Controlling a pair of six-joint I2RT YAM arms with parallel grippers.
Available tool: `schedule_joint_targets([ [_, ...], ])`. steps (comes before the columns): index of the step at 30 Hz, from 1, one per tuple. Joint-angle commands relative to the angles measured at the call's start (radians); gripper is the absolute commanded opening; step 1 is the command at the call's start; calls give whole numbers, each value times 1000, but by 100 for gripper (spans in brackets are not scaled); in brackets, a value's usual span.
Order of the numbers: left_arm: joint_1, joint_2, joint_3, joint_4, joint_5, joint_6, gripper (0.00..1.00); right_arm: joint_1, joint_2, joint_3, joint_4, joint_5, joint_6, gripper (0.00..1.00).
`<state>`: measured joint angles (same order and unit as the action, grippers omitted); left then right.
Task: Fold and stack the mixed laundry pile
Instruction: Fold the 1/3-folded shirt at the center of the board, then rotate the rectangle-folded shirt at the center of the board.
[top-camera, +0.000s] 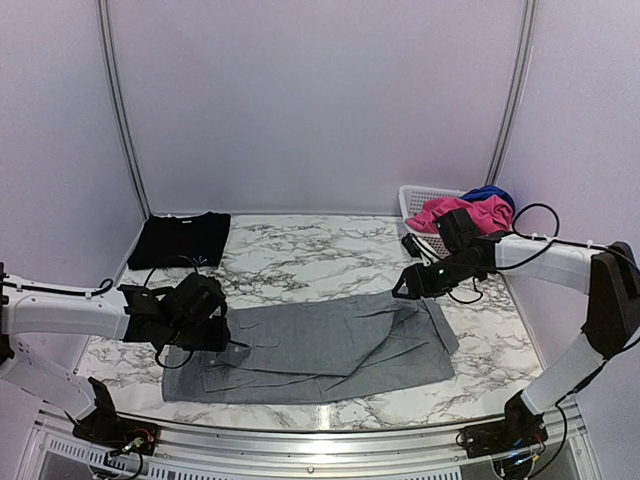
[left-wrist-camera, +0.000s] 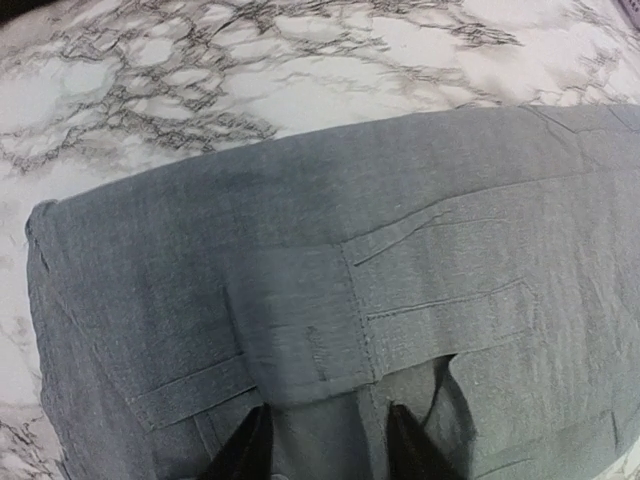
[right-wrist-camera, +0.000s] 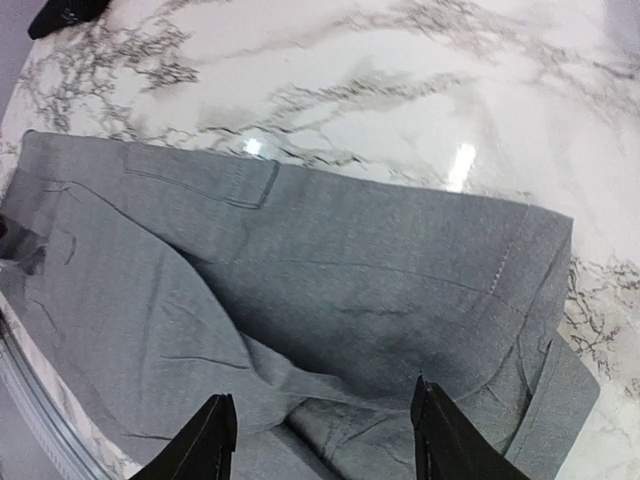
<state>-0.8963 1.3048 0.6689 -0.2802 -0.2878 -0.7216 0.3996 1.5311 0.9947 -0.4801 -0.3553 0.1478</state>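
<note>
The grey pocketed trousers (top-camera: 320, 345) lie spread flat across the near half of the marble table, waist end at the left. My left gripper (top-camera: 225, 335) is low over their left end. In the left wrist view (left-wrist-camera: 325, 440) its jaws stand apart, straddling grey fabric (left-wrist-camera: 300, 250) just below a pocket flap. My right gripper (top-camera: 402, 290) is open over the trousers' right end. The right wrist view (right-wrist-camera: 325, 420) shows it part open above a rumpled fold (right-wrist-camera: 350, 280). The folded black cloth (top-camera: 180, 238) lies at the back left. The pink piece (top-camera: 470, 212) and the dark blue piece (top-camera: 487, 192) sit in the basket.
The white lattice basket (top-camera: 418, 198) stands at the back right by the wall. The right gripper's small black camera shows in front of it. The right arm's cable (top-camera: 530, 212) loops near the basket. A metal rail (top-camera: 300, 435) runs along the table's front edge.
</note>
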Motion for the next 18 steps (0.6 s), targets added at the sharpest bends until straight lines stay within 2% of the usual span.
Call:
schedule_joint_targets([
  [1,11,23,63,-97,-37,29,50,24,-75,56,-44,-96,-16,55],
  [4,12,-50,105,-119,-81,55,59,98,-94,56,-39,-123,14,52],
  [7,12,-105,150,-120,-72,113,61,178,-63,46,-14,-112,56,47],
  [10,11,-47,208,-120,48,195,55,210,-16,19,10,-86,94,42],
  [13,4,37,232,-96,160,208,48,214,19,-17,17,-37,103,41],
  [18,7,139,217,-53,154,167,45,213,89,-70,26,29,91,41],
])
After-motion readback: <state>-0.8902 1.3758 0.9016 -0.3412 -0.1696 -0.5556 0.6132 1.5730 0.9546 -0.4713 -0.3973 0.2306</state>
